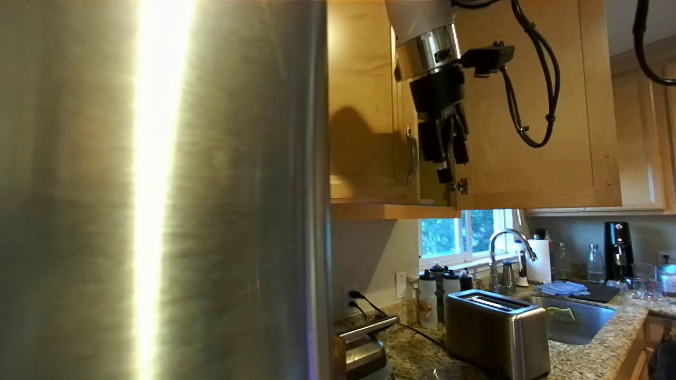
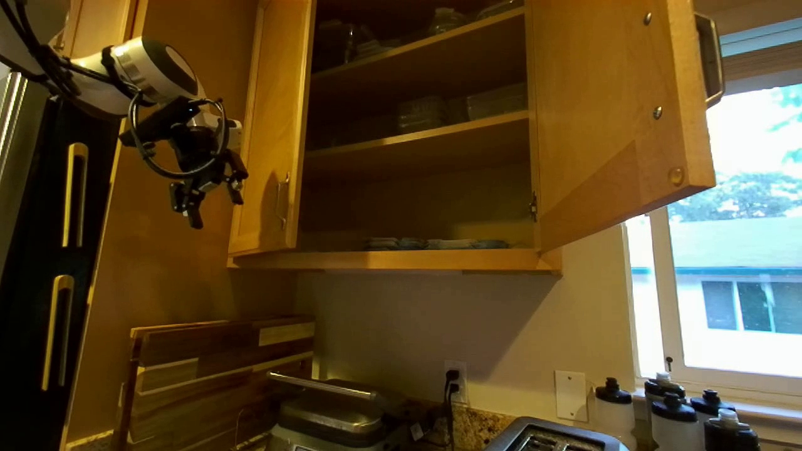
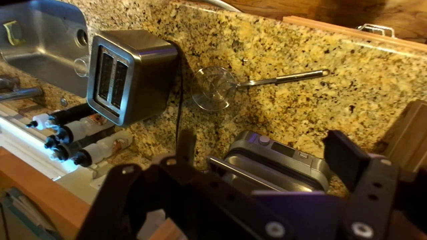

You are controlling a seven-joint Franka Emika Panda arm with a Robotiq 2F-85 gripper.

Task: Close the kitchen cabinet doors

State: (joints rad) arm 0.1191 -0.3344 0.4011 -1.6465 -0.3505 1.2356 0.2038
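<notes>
The honey-wood right cabinet door stands wide open in both exterior views (image 1: pixel 528 116) (image 2: pixel 601 113), baring the shelves (image 2: pixel 413 138). The left cabinet door shows its face and bar handle in both exterior views (image 1: pixel 364 116) (image 2: pixel 269 125); I cannot tell whether it is fully shut. My gripper (image 1: pixel 451 161) points downward in front of the cabinet. In an exterior view it hangs near the left door (image 2: pixel 216 203), to the left of its handle. In the wrist view its fingers are spread with nothing between them (image 3: pixel 265 150). The doors do not clearly show in the wrist view.
A big steel refrigerator (image 1: pixel 237 184) stands beside the cabinets. Below, the granite counter (image 3: pixel 283 50) bears a toaster (image 3: pixel 150 76), a metal grill (image 3: pixel 277 150), a strainer (image 3: pixel 283 78) and several bottles (image 3: pixel 100 146) near the sink (image 3: pixel 50 43). Cutting boards (image 2: pixel 213 369) lean at the wall.
</notes>
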